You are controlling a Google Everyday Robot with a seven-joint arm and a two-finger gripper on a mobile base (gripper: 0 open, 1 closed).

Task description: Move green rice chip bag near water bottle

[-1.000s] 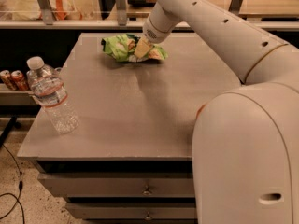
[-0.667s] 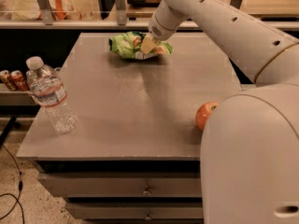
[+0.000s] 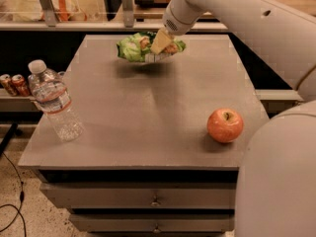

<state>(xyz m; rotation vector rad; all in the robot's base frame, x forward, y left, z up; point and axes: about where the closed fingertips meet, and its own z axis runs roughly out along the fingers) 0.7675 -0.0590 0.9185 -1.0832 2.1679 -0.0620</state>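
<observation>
The green rice chip bag (image 3: 134, 47), crinkled light green with tan chip images, hangs a little above the far part of the grey table (image 3: 148, 132), with its shadow on the table below it. My gripper (image 3: 160, 42) is shut on the bag's right side and holds it up. The water bottle (image 3: 53, 101), clear with a white cap and a red-banded label, stands near the table's left front edge, well to the left of and nearer than the bag.
A red apple (image 3: 225, 125) lies on the table's right side. Small red soda cans (image 3: 14, 84) sit on a low shelf beyond the left edge. My large white arm (image 3: 256, 28) fills the right side. Drawers (image 3: 155, 200) lie below the tabletop.
The gripper has lifted the bag off the table and carried it slightly to the right. The apple has come into view as the arm shifted.
</observation>
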